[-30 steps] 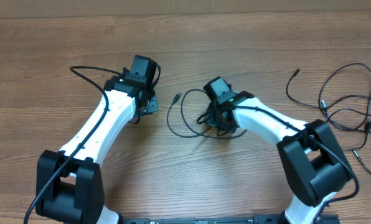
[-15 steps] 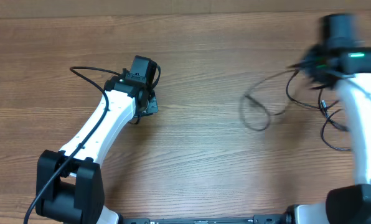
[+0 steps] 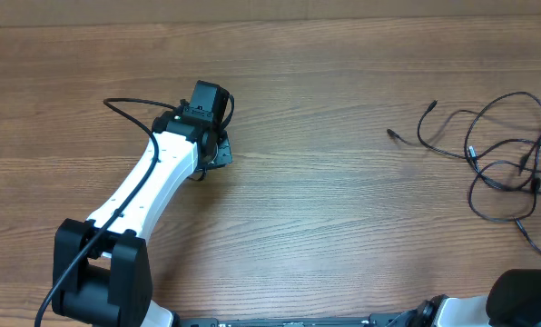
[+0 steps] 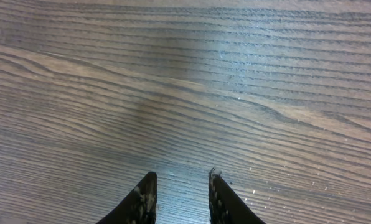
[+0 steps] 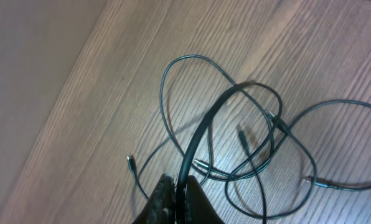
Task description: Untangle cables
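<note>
Obs.: the cables (image 3: 471,156) lie in loose crossing loops at 3 o'clock on the tabletop (image 3: 325,218), running out of the overhead view on that side.

The right tool (image 5: 175,198) is clamped on one strand, which rises from between its closed jaws and arcs over the other loops. The left tool (image 4: 180,196) sits near 9 o'clock, well apart from the cables. Its jaws are parted and there is only bare wood between them.

Risks (judgement):
- A pull on the one pinched strand, with nothing pinning the rest, could drag the whole bundle along instead of separating it.
- Where loops cross under the raised strand, tension could cinch a crossing into a tighter snarl.
- The strand is thin, so it may slip out of the pinch under load.
- The tabletop edge shows close by in the right wrist view, so a sweep that way could carry plug ends over it.

Counts:
- Arms: 2, though only the left arm (image 3: 152,182) is fully in the overhead view.
- Tools: 2.
- Plug ends: at least 4 visible.
- Cords: at least 2 by that reckoning. The exact number is unreadable where loops overlap.
</note>
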Tool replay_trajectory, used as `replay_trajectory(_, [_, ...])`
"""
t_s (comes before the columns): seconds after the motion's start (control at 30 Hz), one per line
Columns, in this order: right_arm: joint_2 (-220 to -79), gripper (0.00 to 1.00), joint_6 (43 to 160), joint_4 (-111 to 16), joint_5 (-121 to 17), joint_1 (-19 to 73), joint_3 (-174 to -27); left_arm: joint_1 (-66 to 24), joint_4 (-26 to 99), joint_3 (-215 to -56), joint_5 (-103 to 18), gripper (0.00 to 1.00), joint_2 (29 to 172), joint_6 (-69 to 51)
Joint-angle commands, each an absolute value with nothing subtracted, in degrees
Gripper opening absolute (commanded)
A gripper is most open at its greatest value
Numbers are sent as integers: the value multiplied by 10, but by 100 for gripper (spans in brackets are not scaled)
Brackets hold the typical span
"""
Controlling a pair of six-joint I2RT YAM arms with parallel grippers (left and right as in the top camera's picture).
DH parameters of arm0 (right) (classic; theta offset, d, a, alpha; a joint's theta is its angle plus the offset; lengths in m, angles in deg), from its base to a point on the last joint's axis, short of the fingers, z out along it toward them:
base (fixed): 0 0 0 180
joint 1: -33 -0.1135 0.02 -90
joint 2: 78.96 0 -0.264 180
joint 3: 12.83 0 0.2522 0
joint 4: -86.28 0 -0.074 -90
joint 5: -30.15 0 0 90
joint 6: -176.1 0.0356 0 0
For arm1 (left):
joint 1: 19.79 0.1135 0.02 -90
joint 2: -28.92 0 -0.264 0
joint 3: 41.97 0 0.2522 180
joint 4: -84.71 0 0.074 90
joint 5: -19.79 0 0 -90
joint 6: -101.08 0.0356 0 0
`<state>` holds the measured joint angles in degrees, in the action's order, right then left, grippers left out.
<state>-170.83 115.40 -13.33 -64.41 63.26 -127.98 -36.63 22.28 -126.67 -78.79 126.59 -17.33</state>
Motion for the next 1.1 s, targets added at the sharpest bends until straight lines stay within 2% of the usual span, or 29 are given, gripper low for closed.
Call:
replay_trajectory(0.0, [-1698,16,1139,-138,-636,633,-1289,-367,223,-1262,-780,27,1271,-179])
replay_trajectory(0.07, [-1698,42,1139,-136,-635,631,-1289,-367,223,-1262,-780,28,1271,-179])
replay_trajectory(0.1, [-1698,59,1139,-132,-635,629,-1289,-367,223,-1262,-780,28,1271,-179])
replay_trajectory(0.17, [-1698,74,1138,-128,-617,625,-1289,-367,224,-1262,-780,28,1271,-179])
replay_trajectory(0.2, [-1698,78,1138,-126,-601,622,-1289,-367,224,-1262,-780,28,1271,-179])
replay_trajectory(0.23, [-1698,80,1138,-125,-590,620,-1289,-367,224,-1262,-780,29,1271,-179])
replay_trajectory(0.27, [-1698,83,1130,-123,-568,615,-1289,-367,224,-1262,-780,34,1271,-179])
replay_trajectory(0.33, [-1698,87,1100,-123,-521,603,-1288,-367,224,-1262,-780,51,1271,-179])
replay_trajectory(0.47, [-1698,95,1011,-117,-441,563,-1283,-367,228,-1262,-781,67,1271,-178])
replay_trajectory(0.53, [-1698,100,979,-112,-431,535,-1278,-366,231,-1263,-781,72,1270,-176])
replay_trajectory(0.73, [-1699,100,904,-114,-433,429,-1241,-355,227,-1297,-781,81,1270,-138])
replay_trajectory(1.0, [-1739,100,901,-126,-504,297,-1205,-265,139,-1352,-759,85,1270,-138])
replay_trajectory(1.07, [-1756,100,901,-126,-511,273,-1205,-233,115,-1355,-716,90,1270,-137])
